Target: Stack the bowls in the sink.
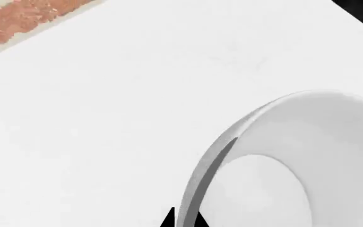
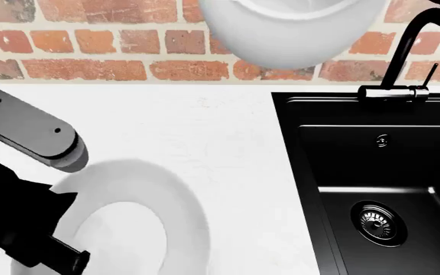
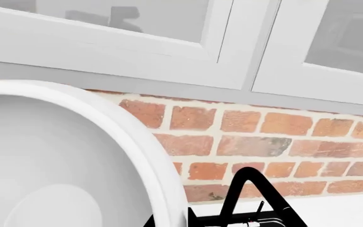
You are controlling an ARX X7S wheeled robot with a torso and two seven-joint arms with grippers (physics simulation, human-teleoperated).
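Overhead, bowl (image 2: pixel 289 28) in right pincer (image 3: pixel 168 220)

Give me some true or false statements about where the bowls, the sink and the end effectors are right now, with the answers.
1. The sink already holds a bowl. False: its basin shows only the drain.
2. One bowl is raised in front of the brick wall. True.
3. The left end effector is at the rim of the other bowl. True: its dark tips straddle that rim.
4. The bowls are stacked. False: they are apart, one high, one low by the left arm.
5. The faucet stands at the sink's back edge. True.
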